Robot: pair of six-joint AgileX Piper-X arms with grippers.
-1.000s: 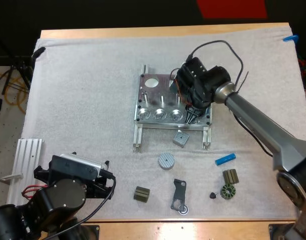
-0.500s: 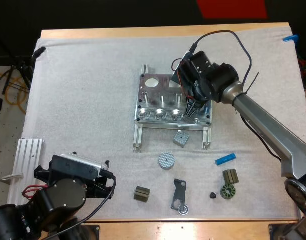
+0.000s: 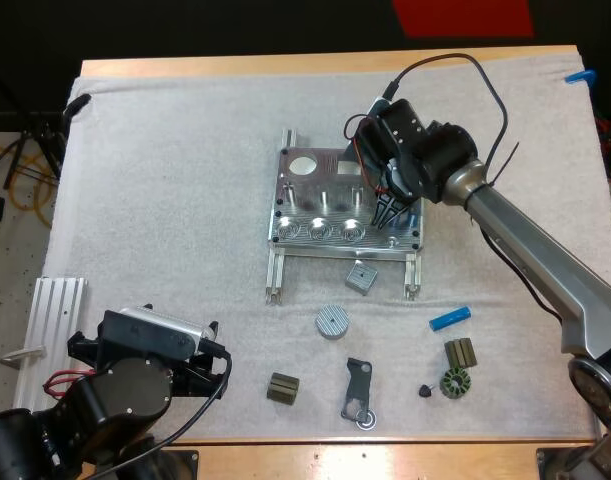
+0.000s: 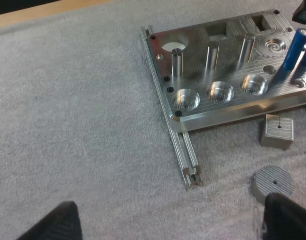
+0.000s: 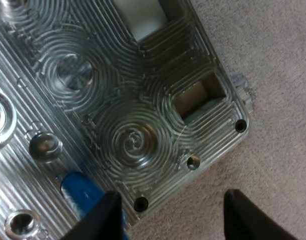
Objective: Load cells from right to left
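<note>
White mat [image 3: 165, 200], slim cell [image 4: 291, 56] (bright blue)

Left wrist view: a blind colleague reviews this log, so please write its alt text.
A metal fixture lies on the white mat, a blue cylinder standing at one end. A small metal block and ribbed disc lie beside it.

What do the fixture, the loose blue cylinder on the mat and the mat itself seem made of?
Fixture: machined bare metal, probably aluminium; bright, with concentric tool marks.
Blue cylinder: smooth blue surface, perhaps plastic or a coating; cannot tell more.
Mat: white fuzzy textile, felt-like.
</note>
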